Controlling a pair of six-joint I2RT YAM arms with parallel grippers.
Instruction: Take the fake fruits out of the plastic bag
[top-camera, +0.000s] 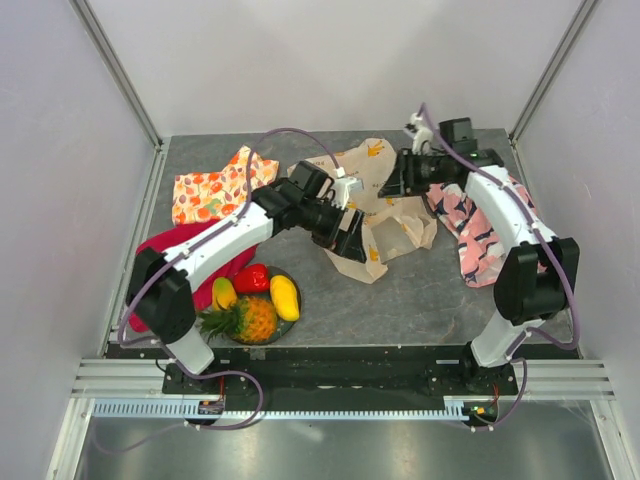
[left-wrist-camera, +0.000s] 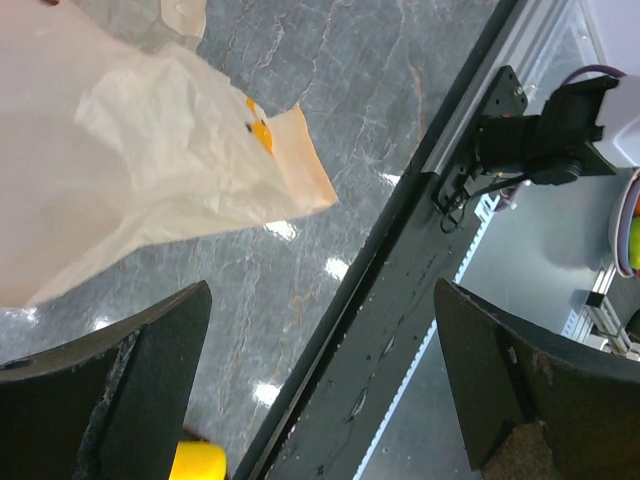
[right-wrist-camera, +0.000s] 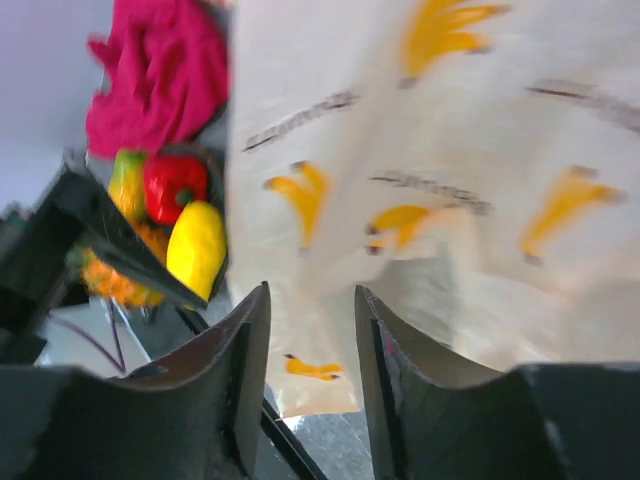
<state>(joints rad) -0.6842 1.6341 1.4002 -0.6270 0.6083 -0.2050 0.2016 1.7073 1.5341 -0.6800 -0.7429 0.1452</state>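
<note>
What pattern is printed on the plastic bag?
Yellow bananas on the cream plastic bag, clearest in right wrist view.

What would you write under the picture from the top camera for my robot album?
The left gripper and right gripper meet at the banana-print plastic bag, with the fake fruits piled nearer the front.

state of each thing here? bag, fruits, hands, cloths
plastic bag: crumpled, on the table
pineapple: out of the bag, on the dark plate
red pepper: on the plate
mangoes: both on the plate
left hand: wide open, empty
right hand: fingers partly open at the bag, grip unclear
orange-print cloth: spread on the table
pink patterned cloth: rumpled, far right
red cloth: bunched beside the plate
</note>
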